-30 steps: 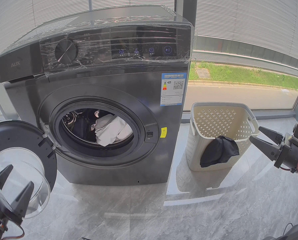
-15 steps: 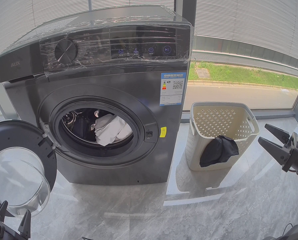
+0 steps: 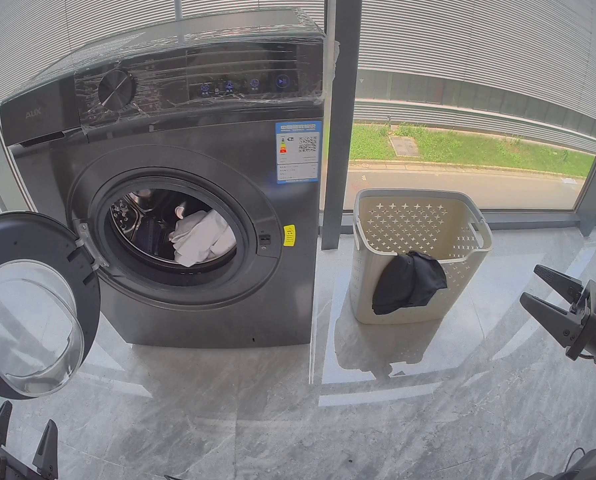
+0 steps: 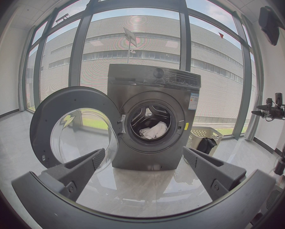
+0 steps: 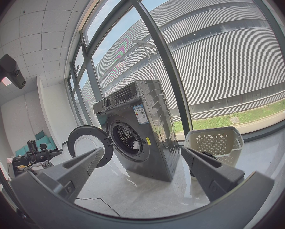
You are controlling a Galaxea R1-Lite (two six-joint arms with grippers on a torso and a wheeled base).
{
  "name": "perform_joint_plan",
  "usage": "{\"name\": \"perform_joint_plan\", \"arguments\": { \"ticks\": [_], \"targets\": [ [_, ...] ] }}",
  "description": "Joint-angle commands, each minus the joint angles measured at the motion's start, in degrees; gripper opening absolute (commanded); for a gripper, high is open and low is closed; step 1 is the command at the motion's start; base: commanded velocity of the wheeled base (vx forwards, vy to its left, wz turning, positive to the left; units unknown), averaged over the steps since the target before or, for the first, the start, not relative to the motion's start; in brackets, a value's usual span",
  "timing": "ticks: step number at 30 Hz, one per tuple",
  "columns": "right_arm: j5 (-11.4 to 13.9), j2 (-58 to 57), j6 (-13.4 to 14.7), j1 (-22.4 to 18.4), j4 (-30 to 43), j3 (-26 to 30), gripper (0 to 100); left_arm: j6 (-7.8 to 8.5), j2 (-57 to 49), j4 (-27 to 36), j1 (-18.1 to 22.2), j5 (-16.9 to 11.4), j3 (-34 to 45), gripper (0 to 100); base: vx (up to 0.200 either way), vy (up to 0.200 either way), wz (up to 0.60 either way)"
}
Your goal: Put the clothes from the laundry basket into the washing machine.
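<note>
Right gripper (image 3: 530, 285): fingers spread, empty, well apart from laundry basket (image 3: 421, 195), facing it, likely readying grab. Black garment (image 3: 408, 281) drapes over basket's front wall. Left gripper (image 3: 26, 416): spread, empty, low beneath open door (image 3: 24, 235). White cloth (image 3: 201, 235) lies inside washing machine (image 3: 198, 135).

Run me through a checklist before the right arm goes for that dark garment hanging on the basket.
1. Washing machine door swung open: ok.
2. Dark garment draped over laundry basket front rim: ok.
3. Right tool open, empty: ok.
4. Left tool open, empty: ok.
5. Room in drum beside white clothes: ok.
6. More clothes inside basket: cannot tell.
</note>
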Motion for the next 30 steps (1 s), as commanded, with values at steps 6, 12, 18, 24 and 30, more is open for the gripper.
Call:
{"name": "perform_joint_plan", "arguments": {
  "ticks": [6,12,18,24,30],
  "targets": [
    [0.01,0.19,0.03,-0.55,0.0,0.24,100,-0.2,-0.55,0.23,-0.05,-0.64,-0.09,100,-0.1,-0.1,0.0],
    [0.01,0.19,0.03,-0.63,0.0,0.15,100,-0.28,-0.55,-0.03,0.04,-0.73,0.0,100,0.0,0.0,0.0],
    [-0.08,0.28,0.03,-0.63,0.0,0.24,100,0.16,-0.55,0.67,-0.05,-0.82,-0.27,100,0.0,0.0,0.0],
    [-0.08,0.37,0.03,-0.63,0.0,0.15,100,0.07,-0.55,1.2,-0.05,-0.9,-0.44,100,0.1,0.0,0.0],
    [-0.08,0.37,0.03,-0.63,0.0,0.24,100,0.07,-0.55,1.2,-0.05,-0.9,-0.44,100,0.2,0.0,0.0]
  ]
}}
